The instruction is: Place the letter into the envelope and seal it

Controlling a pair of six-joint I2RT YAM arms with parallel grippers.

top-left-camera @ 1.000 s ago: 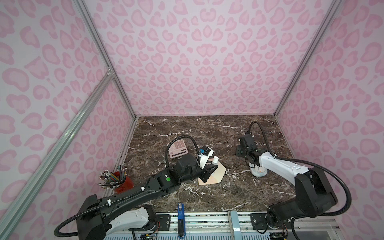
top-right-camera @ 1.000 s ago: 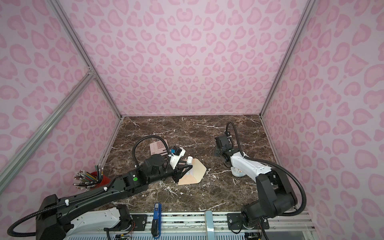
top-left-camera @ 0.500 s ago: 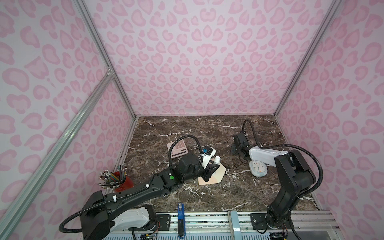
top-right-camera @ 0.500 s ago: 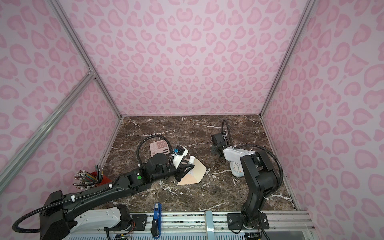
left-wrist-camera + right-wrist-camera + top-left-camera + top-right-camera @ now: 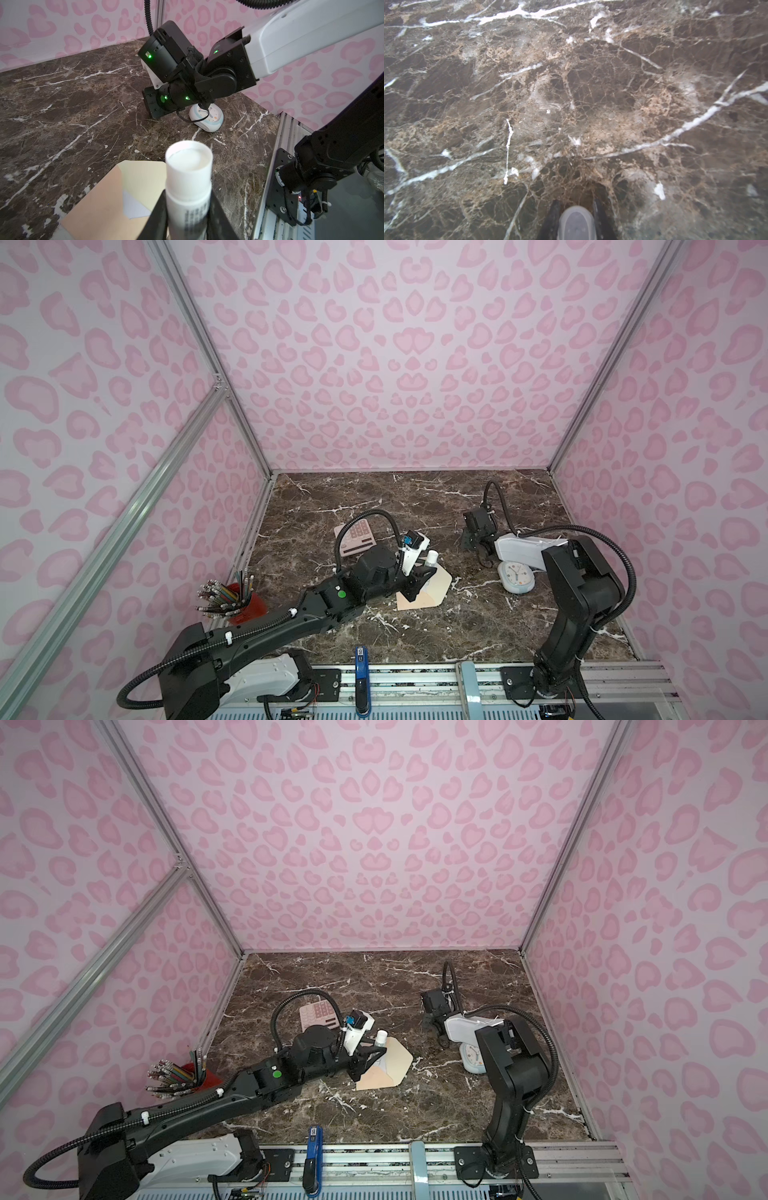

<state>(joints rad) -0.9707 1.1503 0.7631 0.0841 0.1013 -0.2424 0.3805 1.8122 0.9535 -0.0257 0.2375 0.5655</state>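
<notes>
The peach envelope (image 5: 417,600) (image 5: 374,1080) (image 5: 97,209) lies flat mid-table with its cream flap (image 5: 143,176) open. A white corner of the letter (image 5: 133,207) shows in its mouth. My left gripper (image 5: 417,580) (image 5: 365,1057) (image 5: 188,204) hangs over the envelope, shut on a white glue stick (image 5: 432,558) (image 5: 381,1038) (image 5: 189,166). My right gripper (image 5: 468,540) (image 5: 430,1020) (image 5: 576,207) is off to the right, low over bare marble, shut on a small grey cap (image 5: 576,224).
A white-and-blue clock (image 5: 515,577) (image 5: 471,1063) (image 5: 207,119) lies under the right forearm. A pink calculator (image 5: 355,536) (image 5: 318,1013) sits behind the left wrist. A red pencil cup (image 5: 247,603) (image 5: 203,1077) stands front left. Pink walls close three sides.
The right arm's elbow has risen and swung in, and its gripper has shifted a little left and back. The left gripper stays over the envelope with the glue stick.
</notes>
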